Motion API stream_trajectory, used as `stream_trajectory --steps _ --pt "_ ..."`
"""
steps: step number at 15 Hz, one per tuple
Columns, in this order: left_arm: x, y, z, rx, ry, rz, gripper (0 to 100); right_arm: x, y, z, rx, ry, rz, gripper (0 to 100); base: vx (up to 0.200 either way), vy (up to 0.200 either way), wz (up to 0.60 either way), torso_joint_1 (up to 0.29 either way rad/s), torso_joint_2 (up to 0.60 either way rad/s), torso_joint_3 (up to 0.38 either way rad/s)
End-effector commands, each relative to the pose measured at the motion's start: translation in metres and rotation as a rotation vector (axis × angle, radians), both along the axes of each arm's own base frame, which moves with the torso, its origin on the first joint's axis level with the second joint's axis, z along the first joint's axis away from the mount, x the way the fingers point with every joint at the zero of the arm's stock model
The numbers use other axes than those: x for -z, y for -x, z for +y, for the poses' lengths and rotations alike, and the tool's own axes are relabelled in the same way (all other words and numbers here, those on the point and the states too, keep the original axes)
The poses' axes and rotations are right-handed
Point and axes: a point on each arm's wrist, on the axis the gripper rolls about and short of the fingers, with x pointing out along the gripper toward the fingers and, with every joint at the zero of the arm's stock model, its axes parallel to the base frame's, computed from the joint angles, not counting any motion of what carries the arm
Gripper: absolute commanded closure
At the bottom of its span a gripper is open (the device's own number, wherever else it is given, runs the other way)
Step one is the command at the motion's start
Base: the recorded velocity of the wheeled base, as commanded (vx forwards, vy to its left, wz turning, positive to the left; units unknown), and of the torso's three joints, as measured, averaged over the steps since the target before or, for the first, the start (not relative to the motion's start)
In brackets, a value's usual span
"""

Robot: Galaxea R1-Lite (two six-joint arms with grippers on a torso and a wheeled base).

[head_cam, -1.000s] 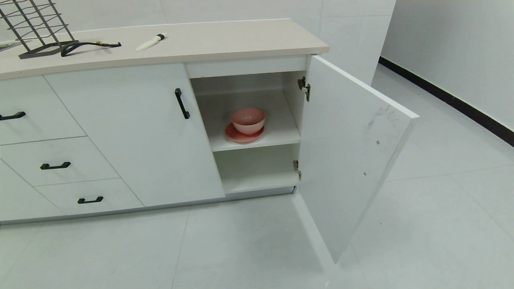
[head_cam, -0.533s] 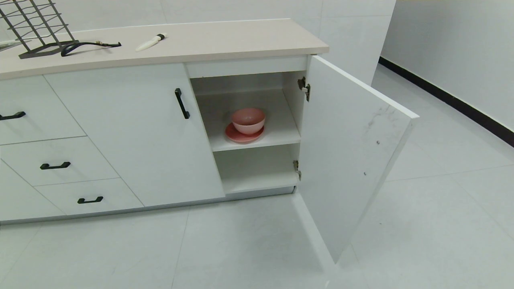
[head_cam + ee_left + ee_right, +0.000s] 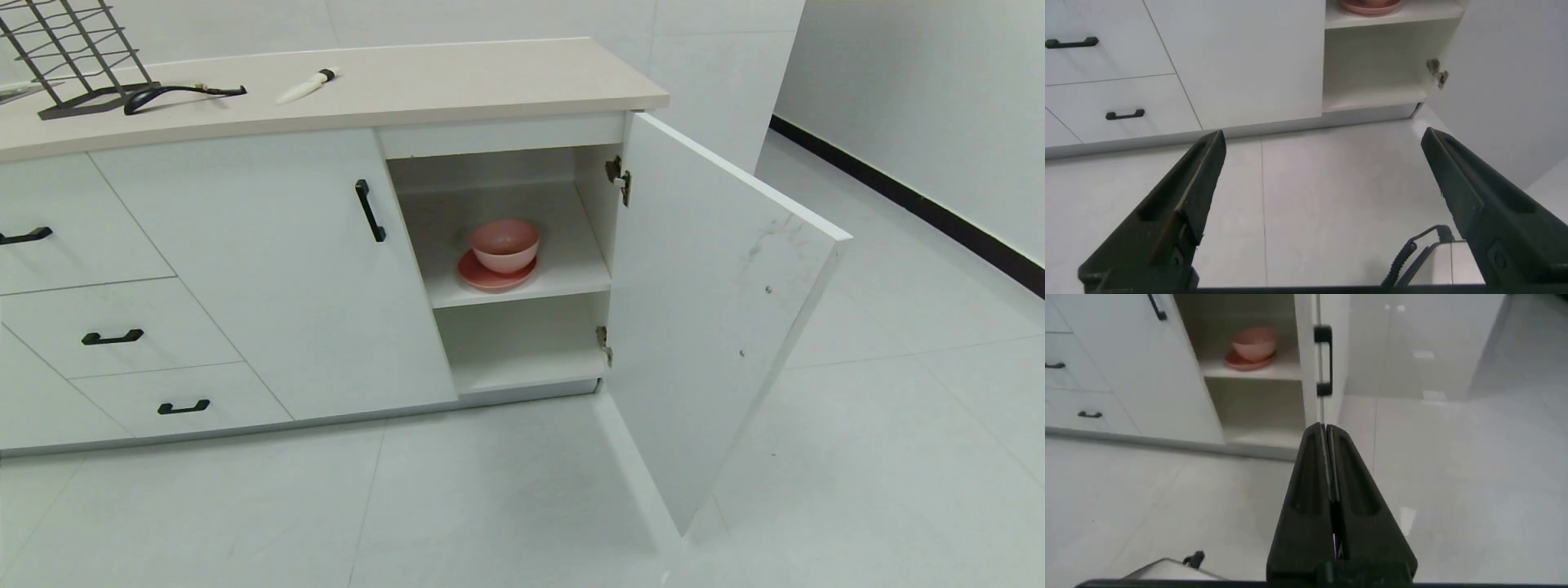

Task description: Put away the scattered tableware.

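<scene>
Head view first: one pink bowl (image 3: 504, 243) is sat on one pink plate (image 3: 494, 282). Both are parked on the upper shelf (image 3: 575, 265) of two inside the cabinet (image 3: 269, 269); the lower shelf (image 3: 522, 367) is below it. One door (image 3: 718, 327) is swung wide, hung on two hinges (image 3: 618, 175). Four black pulls can be counted on the closed fronts: one door handle (image 3: 370, 211) and three drawer handles (image 3: 112, 336). Up on the desk (image 3: 457, 77), three things are laid out: one wire rack (image 3: 73, 57), one black curved tool (image 3: 180, 91) right up against its base, and one white utensil (image 3: 308, 84) near that but apart.

Over in the left wrist view, the left gripper (image 3: 1323, 139) is seen with its jaws spread wide, and floor (image 3: 1315, 212) tile is framed between them. The plate's rim is spotted well beyond the tips, way out ahead on its shelf. Two drawer handles are caught beyond one jaw.

In the right wrist view, the right gripper (image 3: 1325, 433) is seen with its jaws pinched fully together. The door's thin edge is lined up straight past the tips, with one black pull (image 3: 1324, 359) fixed to it. Bowl and plate are found farther out past the tips, off to one side of that edge, well apart from the jaws.
</scene>
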Motion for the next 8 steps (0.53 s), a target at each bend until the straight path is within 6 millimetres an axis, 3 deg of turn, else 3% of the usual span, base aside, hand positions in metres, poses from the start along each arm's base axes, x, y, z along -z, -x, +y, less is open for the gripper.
stream_trajectory --steps 1,2,3,5,6,8 --pt "0.0 0.0 0.0 0.0 0.0 0.002 0 -0.004 -0.069 0.008 -0.048 0.074 0.055 100 0.0 0.0 0.0 0.0 0.0 0.0" --pt "0.0 0.0 0.0 0.0 0.0 0.002 0 0.001 -0.095 0.006 -0.034 0.106 0.006 100 0.0 0.0 0.0 0.0 0.0 0.0" --pt "0.0 0.0 0.0 0.0 0.0 0.002 0 0.003 -0.103 0.004 -0.035 0.118 0.013 100 0.0 0.0 0.0 0.0 0.0 0.0" --pt "0.0 0.0 0.0 0.0 0.0 0.002 0 0.016 -0.152 -0.012 -0.006 0.146 0.029 100 0.0 0.0 0.0 0.0 0.0 0.0" --pt "0.0 0.0 0.0 0.0 0.0 0.002 0 0.02 -0.164 -0.013 -0.014 0.146 0.054 100 0.0 0.0 0.0 0.0 0.0 0.0" --pt "0.0 0.0 0.0 0.0 0.0 0.0 0 0.008 -0.198 -0.014 -0.021 0.152 -0.007 100 0.0 0.0 0.0 0.0 0.0 0.0"
